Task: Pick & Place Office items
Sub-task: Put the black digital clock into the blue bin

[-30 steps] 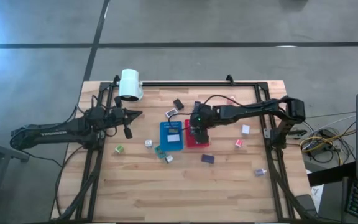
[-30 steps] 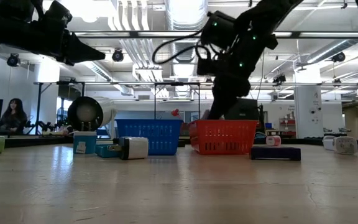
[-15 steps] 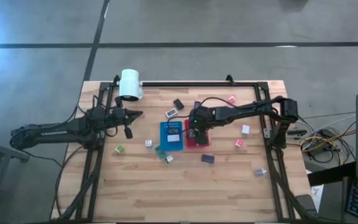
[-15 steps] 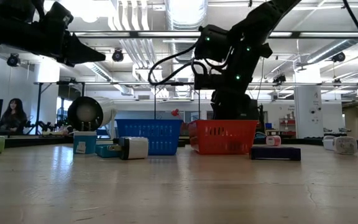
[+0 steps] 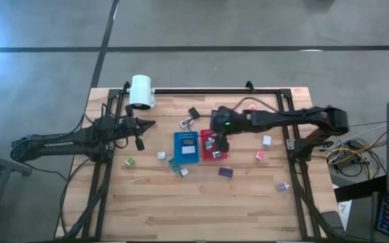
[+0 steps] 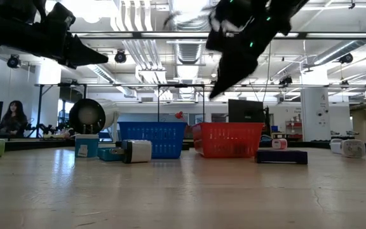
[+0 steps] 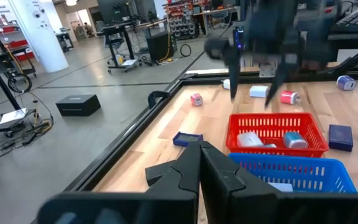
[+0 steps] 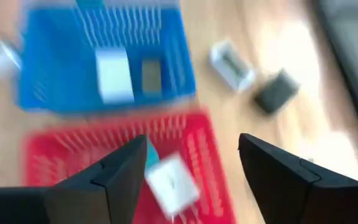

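So the right gripper [image 5: 216, 143] is hanging above the red slotted plastic basket [image 5: 211, 154] with its two dark fingers [image 8: 110, 186] spread wide, nothing pinched between them. Inside that basket sit a small white block [image 7: 249, 139] and a teal-topped little block [image 7: 295, 140]. Just beside it, the blue slotted plastic basket [image 5: 179, 152] has a white card-like piece [image 8: 115, 76] and a small dark one [image 8: 151, 74] in it. More tiny office bits lie on the wooden table [image 5: 201, 202] around the red basket: a dark blue block [image 5: 225, 172], a pink-red one [image 5: 259, 156]. The left gripper [image 5: 150, 123], pressed together, waits well away from it, near the big white cylindrical lamp head [image 5: 141, 92].
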